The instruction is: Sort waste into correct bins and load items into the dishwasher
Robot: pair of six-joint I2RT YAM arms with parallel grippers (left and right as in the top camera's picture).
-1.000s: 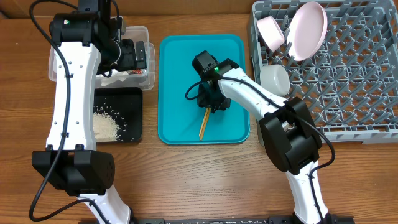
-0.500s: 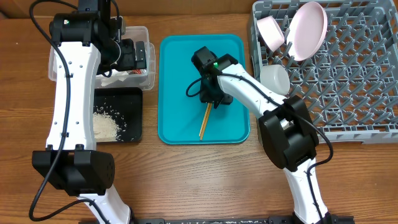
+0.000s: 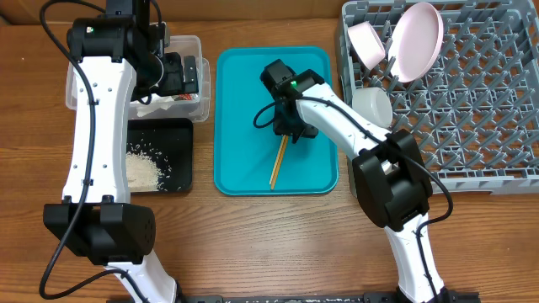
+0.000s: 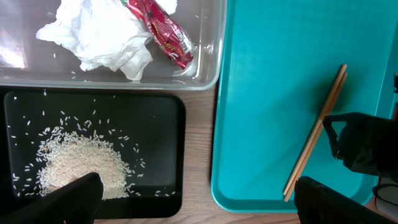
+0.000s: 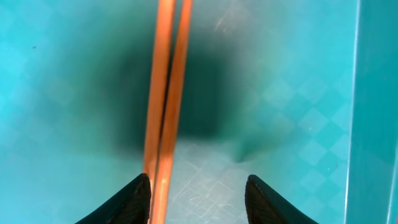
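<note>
A pair of light wooden chopsticks [image 3: 277, 162] lies on the teal tray [image 3: 244, 109]. My right gripper [image 3: 289, 126] is open just above their upper end; in the right wrist view the chopsticks [image 5: 165, 106] lie beside the left fingertip of the open jaws [image 5: 198, 198]. My left gripper [image 3: 187, 74] is open and empty over the clear tub [image 3: 195, 44], which holds the white napkin [image 4: 99, 34] and red wrapper [image 4: 161, 31]. Rice [image 3: 145, 167] lies in the black tray [image 3: 181, 181]. The pink plate [image 3: 418, 39], a bowl [image 3: 365, 42] and a white cup [image 3: 371, 107] sit in the grey rack [image 3: 488, 126].
The teal tray stands between the two bins on the left and the grey rack on the right. The rack's front edge [image 3: 438, 181] lies close to my right arm's base. Bare wooden table [image 3: 269, 244] runs along the front.
My right gripper has shifted slightly up the tray and a little right, showing more of the chopsticks below it. The left arm has not moved.
</note>
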